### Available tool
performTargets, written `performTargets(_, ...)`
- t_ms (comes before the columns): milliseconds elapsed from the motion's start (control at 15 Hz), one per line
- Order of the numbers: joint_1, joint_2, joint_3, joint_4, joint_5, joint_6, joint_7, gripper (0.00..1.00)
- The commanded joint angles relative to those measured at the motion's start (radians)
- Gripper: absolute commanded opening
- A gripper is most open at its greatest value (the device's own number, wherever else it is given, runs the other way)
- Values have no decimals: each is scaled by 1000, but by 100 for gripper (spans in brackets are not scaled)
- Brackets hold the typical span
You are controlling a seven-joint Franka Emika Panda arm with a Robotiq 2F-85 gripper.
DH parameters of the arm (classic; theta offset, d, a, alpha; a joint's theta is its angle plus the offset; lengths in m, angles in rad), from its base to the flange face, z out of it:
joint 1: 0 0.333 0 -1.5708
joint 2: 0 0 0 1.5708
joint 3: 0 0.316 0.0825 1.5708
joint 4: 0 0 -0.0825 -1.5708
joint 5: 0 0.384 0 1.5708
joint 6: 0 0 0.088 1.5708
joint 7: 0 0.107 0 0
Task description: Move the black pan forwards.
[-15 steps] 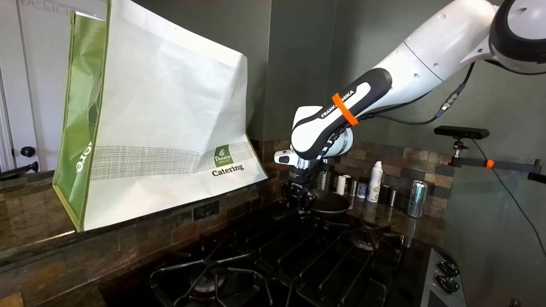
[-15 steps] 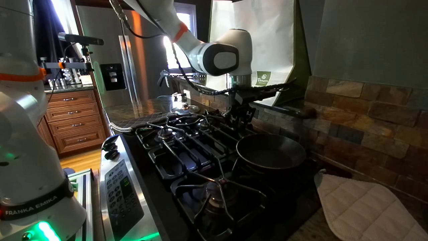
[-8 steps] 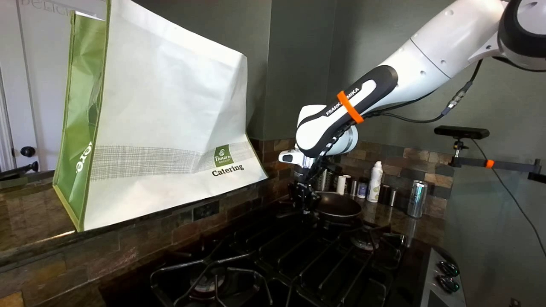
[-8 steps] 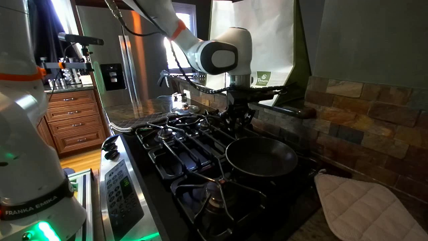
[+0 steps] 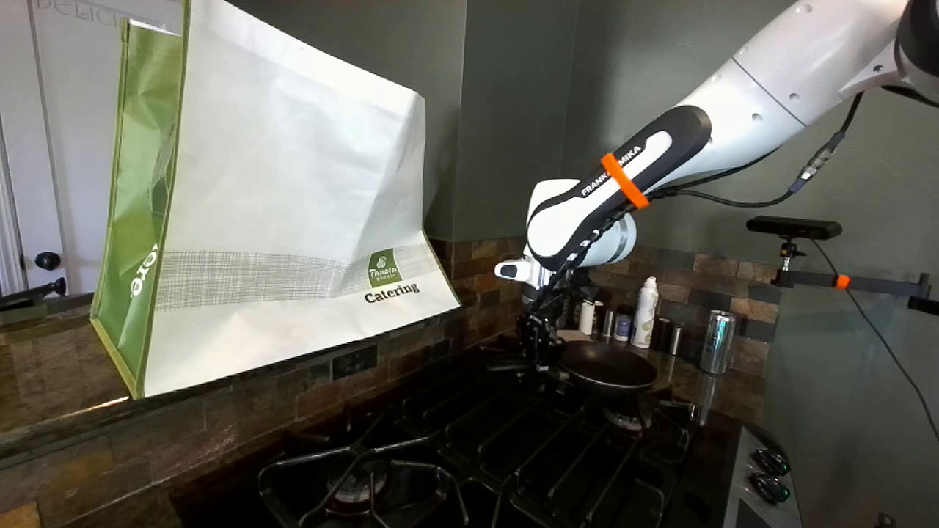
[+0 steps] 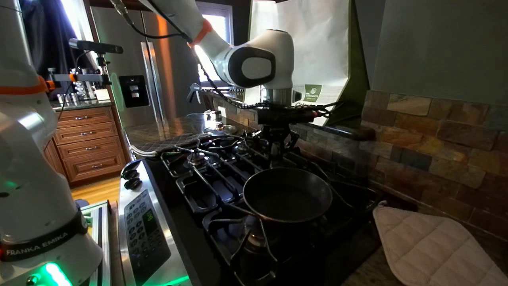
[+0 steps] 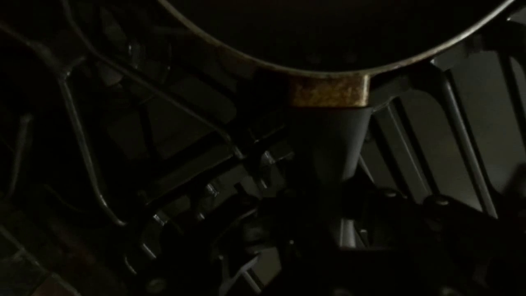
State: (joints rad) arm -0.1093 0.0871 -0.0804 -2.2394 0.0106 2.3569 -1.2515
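Okay, black pan (image 6: 287, 194) sits over stove grates (image 7: 463, 135), rim cut off at top of my wrist view. Handle (image 7: 328, 135) runs down into gripper (image 7: 318, 201), lower end lost in shadow. I have gripper clenched around it, outline too dark to trace.

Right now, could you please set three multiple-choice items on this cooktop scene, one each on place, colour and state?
1. Where is the frying-pan handle?
A. under the potholder
B. within the Robotiq gripper
C. inside the catering bag

2. What colour is the forearm strap?
A. orange
B. purple
C. blue

3. How is the range display?
A. dark
B. lit
C. covered

1 B: fingers flank it in the wrist view.
2 A: orange in both exterior views.
3 B: green digits glow on it.
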Motion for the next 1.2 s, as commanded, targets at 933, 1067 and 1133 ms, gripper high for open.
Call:
performTargets(933,14,-229,-33,-282,1,191,-35,8)
performTargets(1067,20,-223,-39,-277,11,187,-70,8)
performTargets(1133,26,-219,-40,-274,18,185,-93,8)
